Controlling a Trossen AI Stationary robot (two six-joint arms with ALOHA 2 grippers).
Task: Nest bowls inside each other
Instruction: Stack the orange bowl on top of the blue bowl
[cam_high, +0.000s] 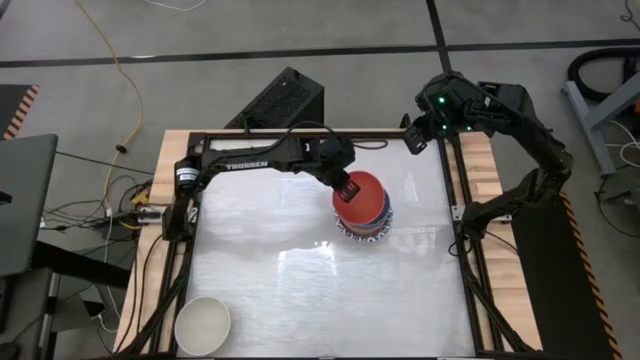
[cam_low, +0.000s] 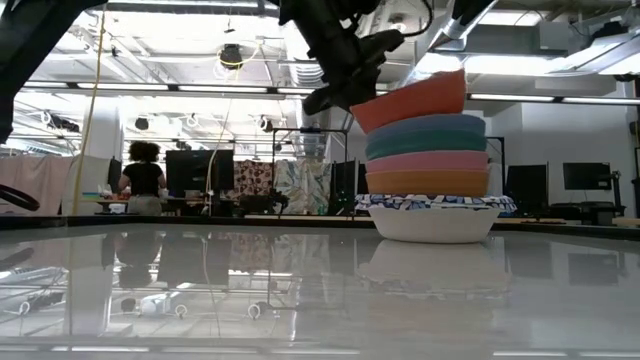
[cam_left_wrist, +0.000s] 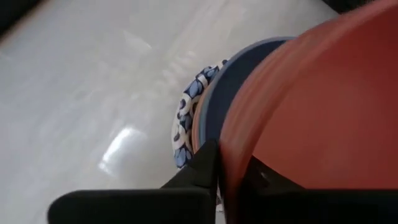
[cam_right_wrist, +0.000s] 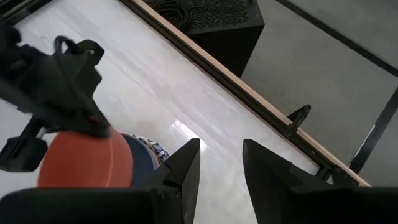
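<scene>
Several bowls stand nested at the table's middle (cam_low: 430, 170). A white bowl with a blue-patterned rim (cam_low: 433, 204) sits on the table, with orange, pink, dark green and blue bowls inside one another above it. On top sits a red bowl (cam_low: 415, 100), tilted, and my left gripper (cam_high: 347, 187) is shut on it. A cream bowl (cam_high: 203, 323) rests alone at the near left corner. My right gripper (cam_high: 413, 140) hangs open and empty over the far right corner. My left gripper pinches the red bowl's rim (cam_left_wrist: 229, 163) on its left side, one finger inside the bowl and one outside. The fingers slant down from the table's left. The bowl is tilted, its held side lower, with its bottom in the blue bowl's (cam_low: 425, 127) mouth.
A black box (cam_high: 285, 100) stands on the floor beyond the far edge. Dark frame rails (cam_high: 460, 230) and wooden strips run along the table's sides. A person (cam_low: 143, 178) stands far back in the room. Bare table lies between the stack and the cream bowl.
</scene>
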